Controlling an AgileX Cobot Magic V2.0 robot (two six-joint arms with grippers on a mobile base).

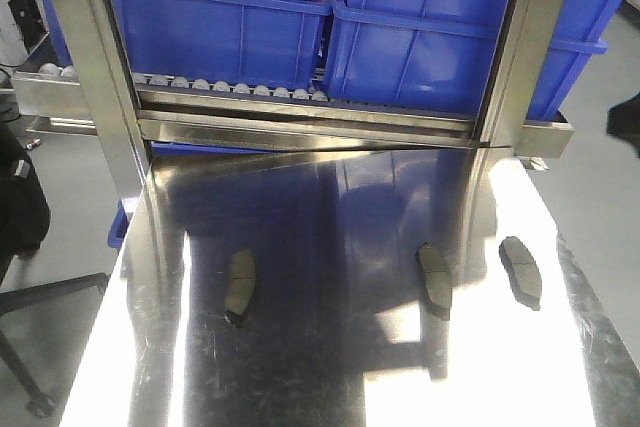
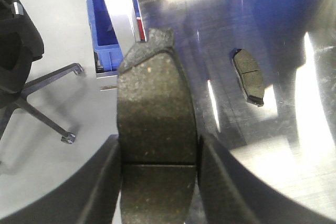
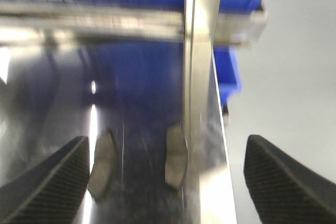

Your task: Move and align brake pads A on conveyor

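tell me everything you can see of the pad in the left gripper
The pad is a curved oblong with a speckled grey-brown friction face, a thin groove across its middle and a small tab at its far end. Its face is toward the wrist camera; the backing is hidden. The left gripper's fingers clamp its long edges. Nothing else touches it; it seems held up near the steel table's edge.

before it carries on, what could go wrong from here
1. The left gripper pinches its brake pad only at the side edges, with most of it jutting out in front; it could twist or slip.
2. The open right gripper hangs over two pads near the edge of the steel table; a nudge might slide one off.
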